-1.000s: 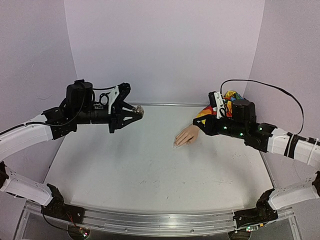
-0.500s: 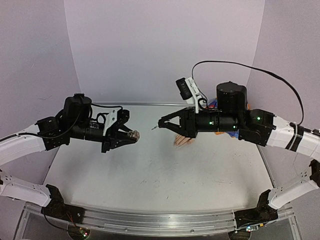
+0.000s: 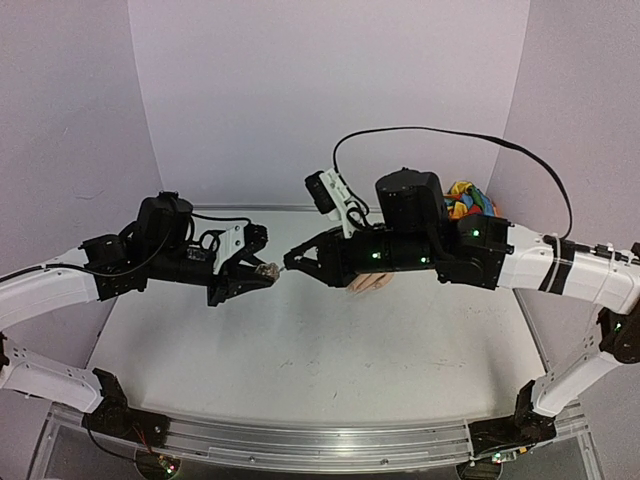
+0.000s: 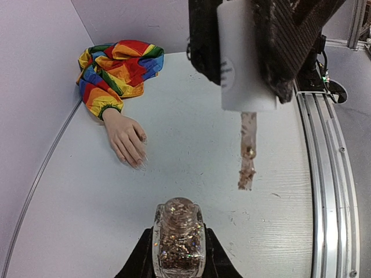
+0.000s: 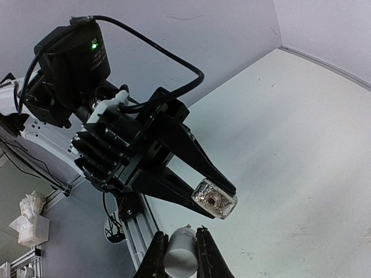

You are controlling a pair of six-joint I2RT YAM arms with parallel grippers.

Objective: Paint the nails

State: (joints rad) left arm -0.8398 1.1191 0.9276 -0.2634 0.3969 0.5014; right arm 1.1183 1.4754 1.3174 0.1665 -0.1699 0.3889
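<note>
Looking for the nails first, I find them at the tips of the mannequin hand, which lies palm down on the table towards its far right side. Its rainbow sleeve is bunched against the back wall, and nothing is touching it. I cannot see any polish on the nails, though they are too small for me to be sure. Both arms meet in mid-air, well clear of the hand. The left gripper is clamped on the polish bottle, holding it uncapped with its neck turned towards the other arm, which I take to be an offer of the mouth for dipping. The right gripper is closed around the white cap, and the brush projects from it, coated in glitter. The brush sits outside the bottle, near the neck and not touching it. By my reckoning the brush has already been over at the hand, and it has to go into the bottle's neck next. The left wrist view is the most useful one, because it shows the brush, the bottle and the whole mannequin hand together. From the top camera the right arm covers most of the hand, and the two grippers read as almost touching, with the brush too fine to make out. The right wrist view shows none of the hand. It looks straight at the bottle in the left jaws and confirms my grip on the cap.
</note>
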